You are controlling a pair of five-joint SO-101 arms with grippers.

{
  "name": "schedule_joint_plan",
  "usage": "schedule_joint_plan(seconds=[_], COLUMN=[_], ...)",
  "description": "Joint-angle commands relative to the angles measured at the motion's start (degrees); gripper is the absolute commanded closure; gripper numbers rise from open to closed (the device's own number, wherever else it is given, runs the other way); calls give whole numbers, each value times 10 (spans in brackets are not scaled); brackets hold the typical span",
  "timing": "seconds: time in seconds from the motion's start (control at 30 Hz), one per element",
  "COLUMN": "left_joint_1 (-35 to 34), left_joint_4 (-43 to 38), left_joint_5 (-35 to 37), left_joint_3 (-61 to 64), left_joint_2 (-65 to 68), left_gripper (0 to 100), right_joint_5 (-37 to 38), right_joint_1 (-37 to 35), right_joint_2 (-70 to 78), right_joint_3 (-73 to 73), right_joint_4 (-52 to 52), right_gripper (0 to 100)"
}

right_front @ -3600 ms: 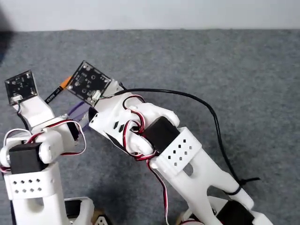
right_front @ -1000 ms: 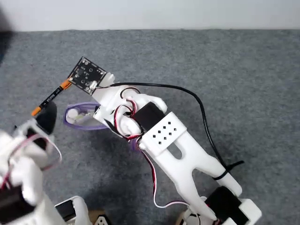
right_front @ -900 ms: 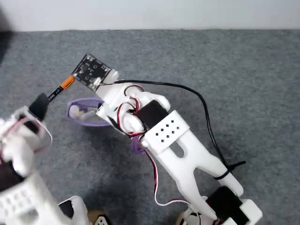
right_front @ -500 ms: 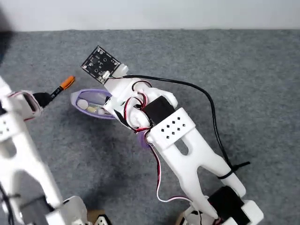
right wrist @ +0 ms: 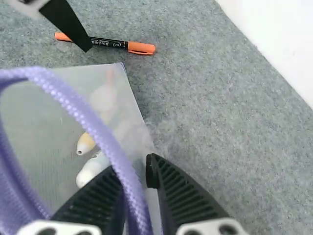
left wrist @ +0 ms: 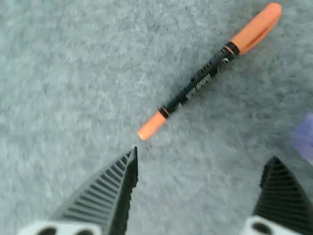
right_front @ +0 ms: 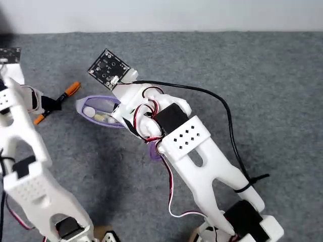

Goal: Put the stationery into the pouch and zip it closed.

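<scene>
High view: pouch [right_front: 99, 107] is held up over the grey table [right_front: 262, 75], left of centre and toward the far edge, mouth gaping. Right gripper [right wrist: 132, 172] is clamped on its purple zipper rim. Judged purpose: hold up the pouch and keep the mouth propped open for loading. A few pale items [right_front: 90, 111] already sit inside, seen through the clear wall; too blurred to identify.

Pen [left wrist: 205, 78], black barrel with orange cap and orange tail, lies flat on the table nearer the left edge, just beside the pouch's closed end but not touching it. It runs diagonally, cap end pointing toward the far edge.

Left gripper [left wrist: 200, 193] hangs over the pen's tail end with fingers spread wide, nothing between them. Fingertips sit short of the barrel, so no contact. The spread looks like readiness for a pinch across the barrel.

Judgement: one stationery item remains outside; zip not yet started. The pouch mouth faces up, so the pen would need lifting and lowering in from above.
</scene>
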Motion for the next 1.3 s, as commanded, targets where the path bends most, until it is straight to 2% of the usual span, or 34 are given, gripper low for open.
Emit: schedule_joint_plan(seconds=[0.0,0.27,0.43,0.53,0.67,0.73,1.07,1.27], left_joint_1=[-1,1,13,25,37,37,9,3], left_joint_4=[-8,24,105,172,234,233,234,234], left_joint_5=[-23,-24,-25,-27,-41,-41,40,29], left_joint_3=[-112,-319,-419,-485,-569,-580,-560,-409], left_joint_2=[67,258,366,411,449,453,345,187], left_gripper=[616,617,627,714,908,996,989,989], right_joint_5=[-7,-7,-6,-6,-6,-6,-7,-34], right_joint_1=[16,14,15,16,17,17,17,17], right_joint_2=[-26,-27,-30,-31,-31,-31,-31,-31], right_joint_3=[-18,-18,-18,-18,-18,-18,-18,-18], right_joint_4=[4,4,5,5,5,5,5,4], right_gripper=[991,991,991,991,991,991,991,991])
